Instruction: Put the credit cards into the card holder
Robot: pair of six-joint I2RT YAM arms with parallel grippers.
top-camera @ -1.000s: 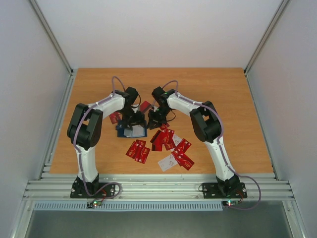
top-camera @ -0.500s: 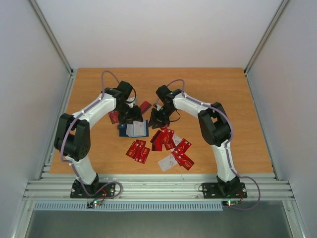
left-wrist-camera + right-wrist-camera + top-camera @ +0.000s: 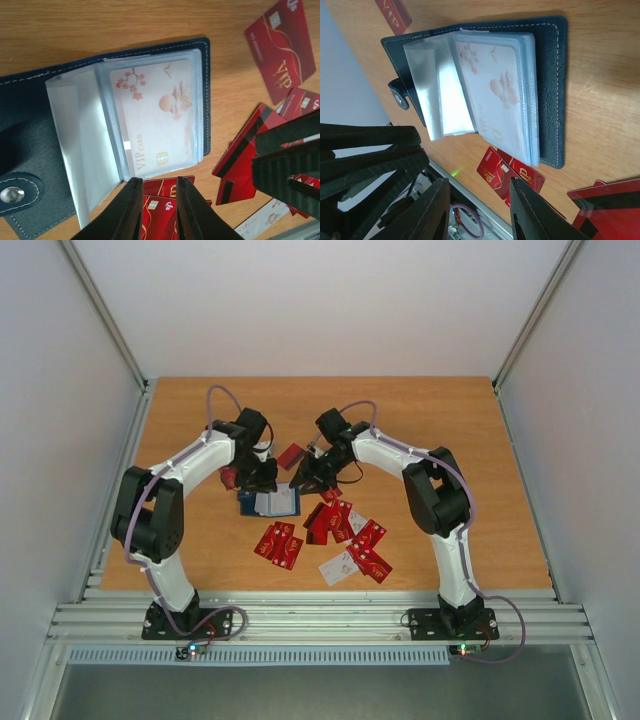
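Note:
The card holder (image 3: pixel 270 503) lies open on the table, dark navy with clear sleeves. A white VIP card (image 3: pixel 157 117) sits in its top sleeve, also seen in the right wrist view as a pale card (image 3: pixel 502 100). Several red credit cards (image 3: pixel 330 523) and a white one (image 3: pixel 338 568) are scattered in front of and to the right of it. My left gripper (image 3: pixel 262 478) (image 3: pixel 159 181) hovers over the middle of the holder's back edge, jaws a narrow gap apart with nothing between them. My right gripper (image 3: pixel 303 480) (image 3: pixel 480 184) hangs at the holder's right edge, open and empty.
Two more red cards lie behind the holder, one at the back (image 3: pixel 291 454) and one on the left (image 3: pixel 229 477). The two grippers are close together over the holder; the right one's black fingers (image 3: pixel 290 160) show in the left wrist view. White walls enclose the table.
The left arm swung its elbow outward and its gripper drew back off the holder while narrowing. The right gripper widened a little and rose.

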